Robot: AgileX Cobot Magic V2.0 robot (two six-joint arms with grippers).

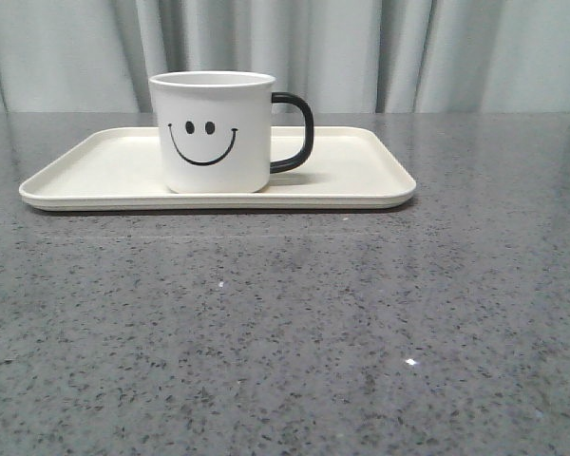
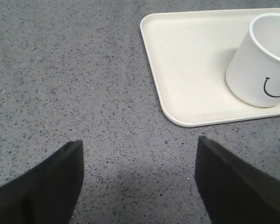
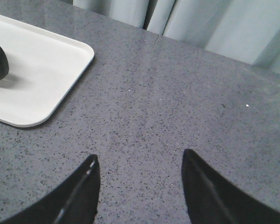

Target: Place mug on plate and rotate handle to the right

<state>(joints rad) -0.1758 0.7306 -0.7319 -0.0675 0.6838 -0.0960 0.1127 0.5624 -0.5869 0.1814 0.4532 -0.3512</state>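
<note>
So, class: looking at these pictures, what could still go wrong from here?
1. The mug stands on the plate with its handle pointing right; any further nudge could turn it off line.
2. The left tool and right tool hang open near the plate's ends, so a careless move might shift it.

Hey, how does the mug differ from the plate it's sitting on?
The mug is a tall upright cylinder; the plate is a flat, low-rimmed rectangle with rounded corners. The plate is much wider than the mug. The mug is white with a black smiley face and a black handle pointing right in the front view; the plate is plain cream. Both are pale and unpatterned apart from the face.
</note>
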